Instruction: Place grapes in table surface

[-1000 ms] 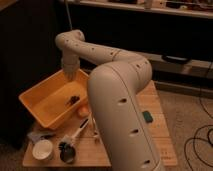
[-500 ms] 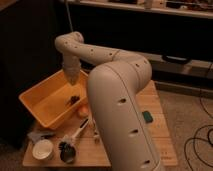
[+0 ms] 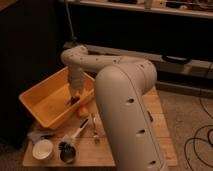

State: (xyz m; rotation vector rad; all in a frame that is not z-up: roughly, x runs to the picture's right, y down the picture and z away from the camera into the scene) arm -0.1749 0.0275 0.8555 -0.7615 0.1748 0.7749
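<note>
My gripper reaches down into the yellow plastic bin near its right wall. A small dark lump shows right at the gripper's tip on the bin floor; it looks like the grapes, but most of it is hidden by the gripper. The light tan wooden table surface carries the bin on its left half. My large white arm covers the middle of the table.
A round orange fruit lies just outside the bin's right wall. A white bowl, a dark-headed brush and a utensil lie at the table's front left. A dark cabinet stands at the left, cables on the floor at the right.
My gripper has moved down and slightly right, from above the bin's rim into the bin. Nothing else has moved.
</note>
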